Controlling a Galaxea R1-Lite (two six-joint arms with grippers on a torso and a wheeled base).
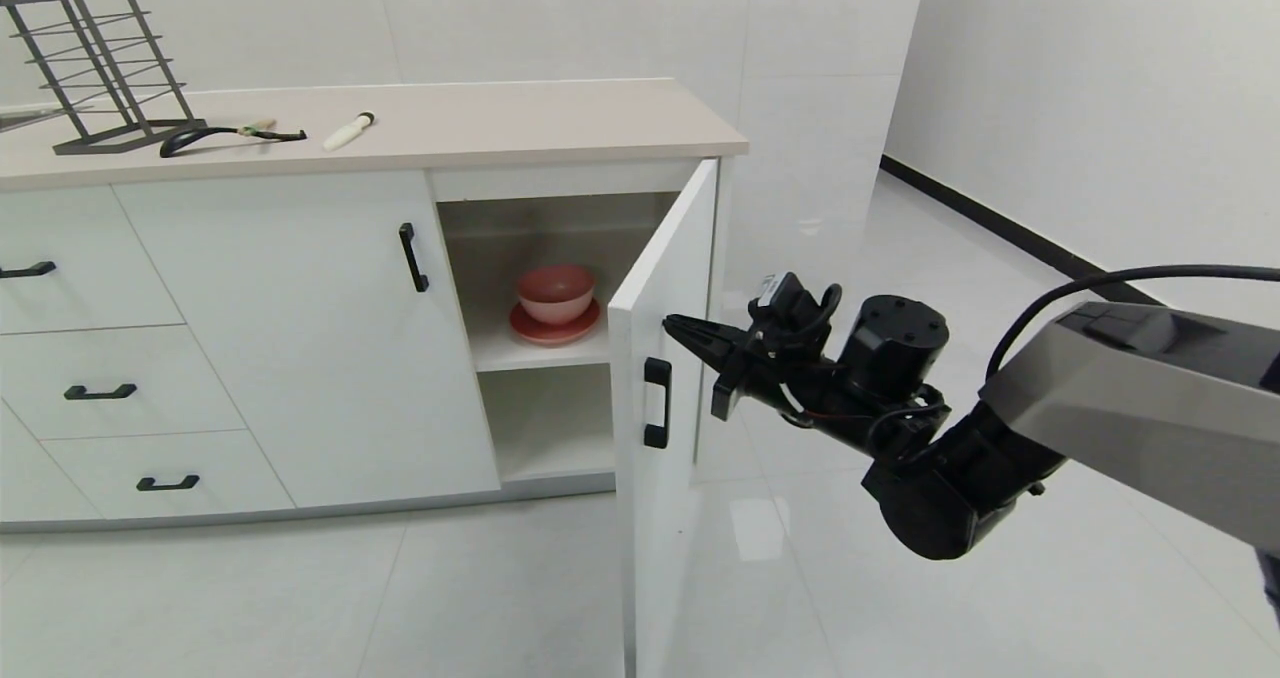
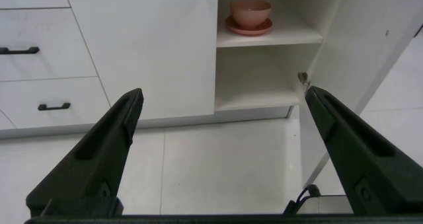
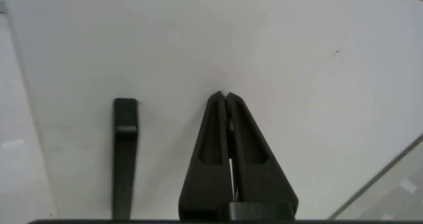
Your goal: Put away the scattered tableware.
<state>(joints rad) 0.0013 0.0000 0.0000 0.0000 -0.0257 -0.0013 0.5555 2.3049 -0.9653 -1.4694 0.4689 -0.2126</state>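
Note:
A pink bowl (image 1: 556, 291) sits on a pink plate (image 1: 540, 332) on the upper shelf of the open cabinet; the left wrist view shows the same bowl (image 2: 250, 11) and plate (image 2: 249, 29). My right gripper (image 1: 672, 324) is shut with nothing in it, its tips against the outer face of the open cabinet door (image 1: 665, 258), just above the black door handle (image 1: 656, 402). In the right wrist view the shut right gripper (image 3: 226, 98) touches the door beside the handle (image 3: 124, 151). My left gripper (image 2: 223, 95) is open and empty, well above the floor, facing the cabinet.
On the countertop (image 1: 500, 118) stand a dark wire rack (image 1: 100, 63), a black utensil (image 1: 215, 135) and a white-handled utensil (image 1: 348, 132). Closed drawers (image 1: 90, 358) and a closed door (image 1: 300, 338) lie left of the open compartment. White tiled floor spreads in front.

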